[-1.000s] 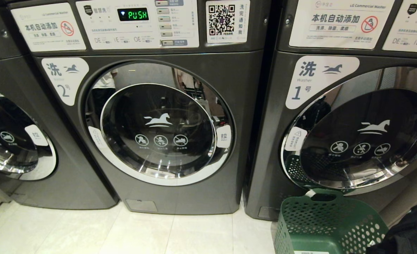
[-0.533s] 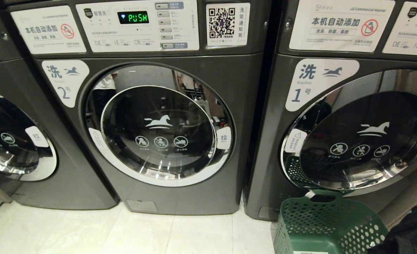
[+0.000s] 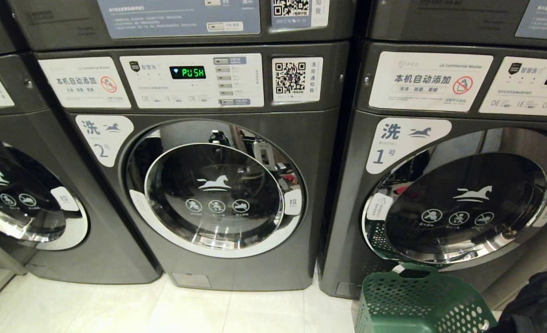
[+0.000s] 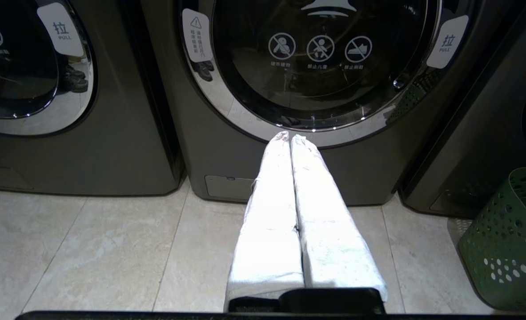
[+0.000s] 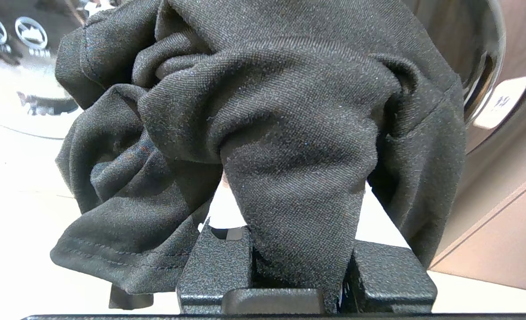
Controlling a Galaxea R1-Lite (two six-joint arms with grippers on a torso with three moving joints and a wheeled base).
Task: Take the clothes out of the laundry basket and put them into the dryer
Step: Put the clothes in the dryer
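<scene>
The green perforated laundry basket (image 3: pixel 421 300) stands on the floor against the machine marked 1 (image 3: pixel 463 203), and its side also shows in the left wrist view (image 4: pixel 507 249). A black garment (image 5: pixel 289 111) is bunched in my right gripper (image 5: pixel 296 200), which is shut on it and holds it off the floor beside the basket (image 3: pixel 537 300). The cloth hides the fingertips. My left gripper (image 4: pixel 290 136) is shut and empty. Its white-wrapped fingers point at the lower rim of the machine marked 2 (image 3: pixel 215 187). Both round doors are closed. No dryer drum is in view.
A third front-loader (image 3: pixel 19 203) stands at the left. Above the washers run the lower panels of a stacked upper row (image 3: pixel 181 18). Pale tiled floor (image 3: pixel 116 305) lies in front of the machines. A brown wall or panel (image 5: pixel 503 240) is to the right.
The whole head view has shifted: the machines sit lower in the picture and the upper row's panels have come into sight, so the camera moved. The basket and doors have not moved.
</scene>
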